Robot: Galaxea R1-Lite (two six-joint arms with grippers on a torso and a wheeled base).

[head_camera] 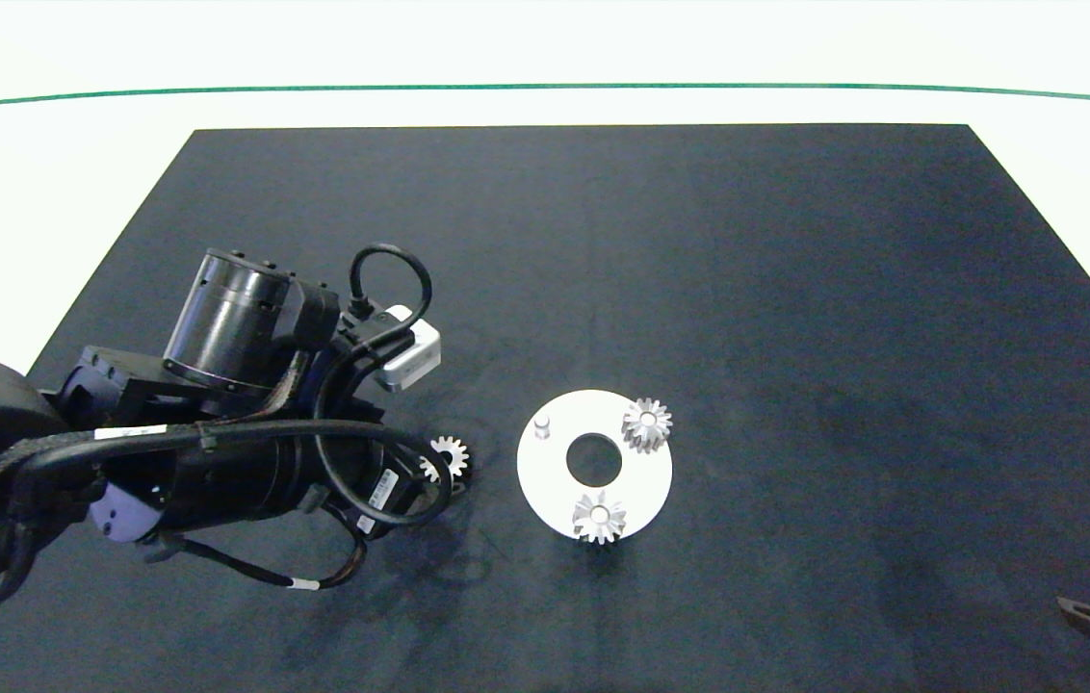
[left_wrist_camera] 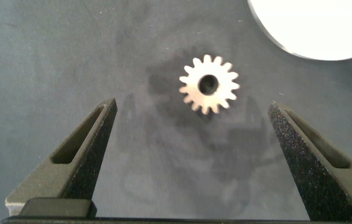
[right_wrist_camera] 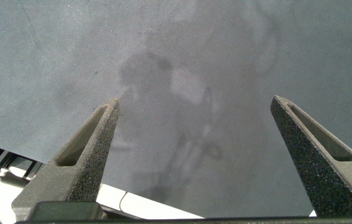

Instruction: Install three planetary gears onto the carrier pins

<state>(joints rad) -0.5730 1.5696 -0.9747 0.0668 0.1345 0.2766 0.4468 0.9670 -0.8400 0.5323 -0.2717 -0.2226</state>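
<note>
The 3rd small silver toothed metal gear [left_wrist_camera: 209,84] lies flat on the dark table [head_camera: 795,289] beside the white round carrier disc [head_camera: 545,476] (2 already seated), ahead of the left gripper [left_wrist_camera: 191,134], its jaws wide. Rigid, light and probably slippery, it looks best pinched across opposite teeth.

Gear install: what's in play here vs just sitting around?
In play:
- loose gear, on mat under open left end effector
- two seated gears
- white disc, bare pin

Idle:
- black mat
- right end effector, parked, open
</note>
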